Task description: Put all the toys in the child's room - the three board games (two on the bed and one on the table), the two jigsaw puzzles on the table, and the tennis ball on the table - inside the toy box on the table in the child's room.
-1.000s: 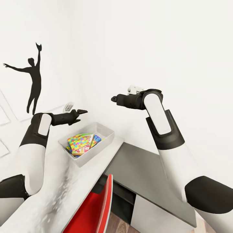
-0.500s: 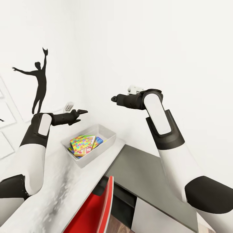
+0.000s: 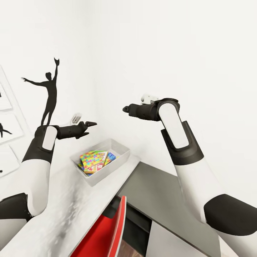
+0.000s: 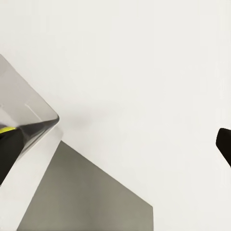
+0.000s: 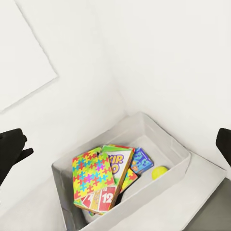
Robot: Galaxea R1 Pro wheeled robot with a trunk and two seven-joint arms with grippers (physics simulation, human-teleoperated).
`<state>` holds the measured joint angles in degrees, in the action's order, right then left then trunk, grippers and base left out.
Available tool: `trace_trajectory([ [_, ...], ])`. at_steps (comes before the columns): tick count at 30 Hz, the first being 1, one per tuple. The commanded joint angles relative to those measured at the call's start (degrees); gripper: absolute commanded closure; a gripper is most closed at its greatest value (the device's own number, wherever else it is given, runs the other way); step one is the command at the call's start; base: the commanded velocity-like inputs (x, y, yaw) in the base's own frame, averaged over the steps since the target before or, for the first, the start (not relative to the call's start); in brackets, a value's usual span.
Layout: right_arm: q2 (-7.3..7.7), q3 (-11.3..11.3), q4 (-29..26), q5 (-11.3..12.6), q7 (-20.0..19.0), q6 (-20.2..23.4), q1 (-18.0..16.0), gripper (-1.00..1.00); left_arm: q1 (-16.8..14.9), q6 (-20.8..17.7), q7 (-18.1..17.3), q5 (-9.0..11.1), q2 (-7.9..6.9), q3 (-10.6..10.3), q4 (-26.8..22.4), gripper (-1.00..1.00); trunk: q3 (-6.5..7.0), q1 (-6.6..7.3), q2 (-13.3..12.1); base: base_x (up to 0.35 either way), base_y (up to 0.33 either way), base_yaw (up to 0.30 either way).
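Observation:
The toy box (image 3: 119,154) stands at the far end of the table (image 3: 67,210), against the wall corner. In it lie a jigsaw puzzle (image 5: 92,173) on top, the SKIP-BO board game (image 5: 119,161), a blue board game (image 5: 142,160), a red-and-green board game (image 5: 98,201) and the tennis ball (image 5: 160,172). My left gripper (image 3: 88,127) hangs open in the air above the box's left side, empty. My right gripper (image 3: 125,109) is open too, higher and to the right of the box, looking down into it, with its fingers (image 5: 12,150) spread wide.
A lower dark grey cabinet top (image 3: 162,192) adjoins the table on the right. A red chair back (image 3: 109,232) stands at the table's near edge. White walls close in behind, with a black silhouette picture (image 3: 50,94) at left.
The whole picture has shifted: the wall silhouette and the toy box sit further right and slightly lower, so the camera has turned. Both arms hold the same pose, and nothing was gripped or released.

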<state>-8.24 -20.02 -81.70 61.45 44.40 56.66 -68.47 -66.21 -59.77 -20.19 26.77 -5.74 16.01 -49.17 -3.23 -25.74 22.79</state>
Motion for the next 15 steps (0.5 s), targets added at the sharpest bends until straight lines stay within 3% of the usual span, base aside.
trace_trajectory([
  [1,-0.01,0.0,0.0,0.5,0.6,0.1,-0.1,-1.0,-0.1,-0.2,-0.6,-0.6,0.02,0.2,0.0,-1.0,-0.05,-0.04,0.1,0.0,-0.001,0.084],
  [15,0.04,0.0,0.0,0.5,0.6,0.1,-0.1,-1.0,0.0,-0.2,-0.6,-0.6,0.03,0.2,0.0,-1.0,1.13,-0.04,0.1,0.0,0.0,0.099],
])
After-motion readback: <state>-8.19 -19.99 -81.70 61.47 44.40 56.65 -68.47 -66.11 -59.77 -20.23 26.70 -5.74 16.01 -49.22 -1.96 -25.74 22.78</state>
